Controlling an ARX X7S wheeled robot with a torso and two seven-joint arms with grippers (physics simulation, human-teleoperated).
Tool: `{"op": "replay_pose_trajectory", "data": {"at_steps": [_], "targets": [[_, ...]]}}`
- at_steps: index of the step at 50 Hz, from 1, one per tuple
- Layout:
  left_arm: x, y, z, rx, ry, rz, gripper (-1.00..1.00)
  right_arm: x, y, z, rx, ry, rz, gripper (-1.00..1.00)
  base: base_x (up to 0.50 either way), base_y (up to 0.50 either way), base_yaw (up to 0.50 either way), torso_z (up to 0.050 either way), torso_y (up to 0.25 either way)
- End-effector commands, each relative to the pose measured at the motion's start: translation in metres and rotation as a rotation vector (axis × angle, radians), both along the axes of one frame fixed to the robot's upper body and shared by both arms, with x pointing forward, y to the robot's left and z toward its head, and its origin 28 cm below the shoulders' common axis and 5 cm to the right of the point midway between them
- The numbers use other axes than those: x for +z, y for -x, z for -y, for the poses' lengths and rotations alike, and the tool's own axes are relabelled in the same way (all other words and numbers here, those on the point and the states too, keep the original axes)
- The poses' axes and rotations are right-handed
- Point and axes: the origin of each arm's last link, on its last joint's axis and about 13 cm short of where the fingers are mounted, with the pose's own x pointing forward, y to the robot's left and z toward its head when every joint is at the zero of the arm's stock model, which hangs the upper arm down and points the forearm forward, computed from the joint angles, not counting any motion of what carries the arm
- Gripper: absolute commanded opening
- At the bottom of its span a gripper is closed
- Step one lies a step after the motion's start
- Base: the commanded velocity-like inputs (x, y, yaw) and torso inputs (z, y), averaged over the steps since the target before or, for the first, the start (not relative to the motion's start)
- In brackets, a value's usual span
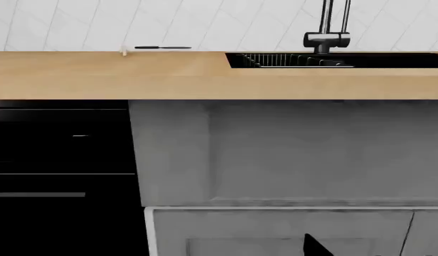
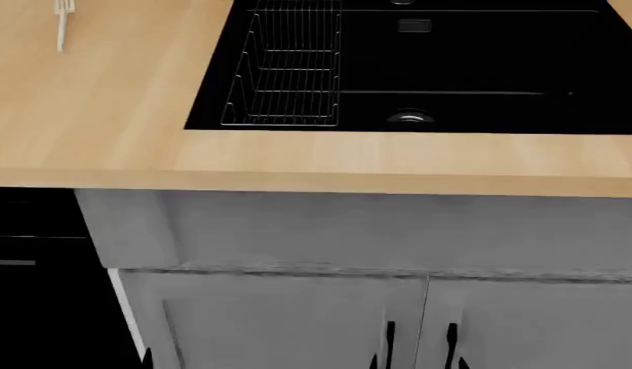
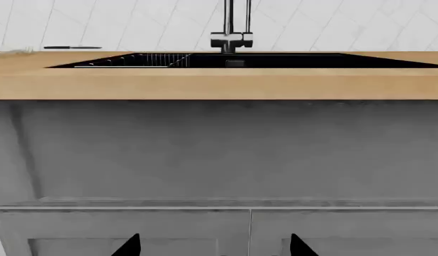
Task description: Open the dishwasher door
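The dishwasher door (image 1: 59, 218) is a glossy black panel under the wooden counter, beside the grey cabinet front. Its thin grey bar handle (image 1: 38, 194) runs just below a fine seam. The head view catches the door (image 2: 39, 315) at its lower left corner, with a bit of the handle (image 2: 11, 263). My left gripper (image 1: 222, 252) faces the grey cabinet to the side of the door and touches nothing; only one dark fingertip (image 1: 315, 248) shows, set far off centre. My right gripper (image 3: 213, 248) stands open in front of the cabinet doors below the sink, holding nothing.
A black sink (image 2: 450, 69) with a wire rack (image 2: 285, 77) is set in the wooden counter (image 2: 111, 115), and a faucet (image 3: 231, 32) stands behind it. The grey cabinet doors (image 2: 295, 323) have black handles (image 2: 390, 342). A white utensil (image 2: 61, 23) lies on the counter.
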Motion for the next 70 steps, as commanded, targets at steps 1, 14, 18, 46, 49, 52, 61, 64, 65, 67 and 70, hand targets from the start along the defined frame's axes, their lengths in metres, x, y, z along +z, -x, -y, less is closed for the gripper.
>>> {"op": "replay_pose_trajectory", "data": {"at_steps": [1,14,18,46,49,52,61,64,65,67,70], "targets": [[-0.0004,-0.0002,0.0002,0.000,0.000,0.000,1.00,-0.0008,-0.0002,-0.0004,0.000,0.000,0.000,1.00,0.00,0.00,0.00,0.000,0.000],[-0.0004,0.0037,-0.0003,0.003,-0.023,-0.001,1.00,-0.0036,0.0063,-0.0048,0.053,0.052,0.016,1.00,0.00,0.00,0.00,0.000,0.000],[0.0014,0.0040,-0.0013,-0.012,-0.008,0.029,1.00,-0.0036,0.0065,-0.0044,0.054,0.049,0.014,1.00,0.00,0.23,0.00,0.000,0.000],[0.0041,0.0033,-0.0009,-0.024,-0.001,0.036,1.00,0.0023,0.0068,-0.0065,0.068,0.026,0.025,1.00,0.00,0.49,0.00,0.000,0.000],[0.0030,0.0041,-0.0008,-0.023,0.006,0.032,1.00,0.0018,0.0072,-0.0065,0.067,0.025,0.023,1.00,0.00,0.49,0.00,0.000,0.000],[0.0026,0.0040,-0.0009,-0.011,0.001,0.028,1.00,0.0024,0.0077,-0.0059,0.061,0.026,0.030,1.00,0.00,0.44,0.00,0.000,0.000],[0.0017,0.0030,-0.0011,0.004,0.018,0.018,1.00,0.0026,0.0081,-0.0040,0.045,0.015,0.042,1.00,0.00,0.03,0.00,0.000,0.000],[0.0038,0.0031,-0.0013,0.012,0.019,0.021,1.00,0.0041,0.0088,-0.0049,0.048,0.012,0.044,1.00,0.00,0.00,0.00,-0.037,0.000],[0.0041,0.0032,-0.0009,0.006,0.015,0.018,1.00,0.0032,0.0085,-0.0050,0.050,0.012,0.044,1.00,0.00,0.00,0.00,-0.050,0.000],[0.0037,0.0029,-0.0009,0.009,0.012,0.011,1.00,0.0038,0.0085,-0.0054,0.052,0.012,0.045,1.00,0.00,0.00,0.00,-0.050,0.000],[0.0019,0.0021,-0.0016,0.018,0.016,0.011,1.00,0.0043,0.0087,-0.0055,0.052,0.012,0.046,1.00,0.00,0.00,0.00,-0.050,0.000]]}}
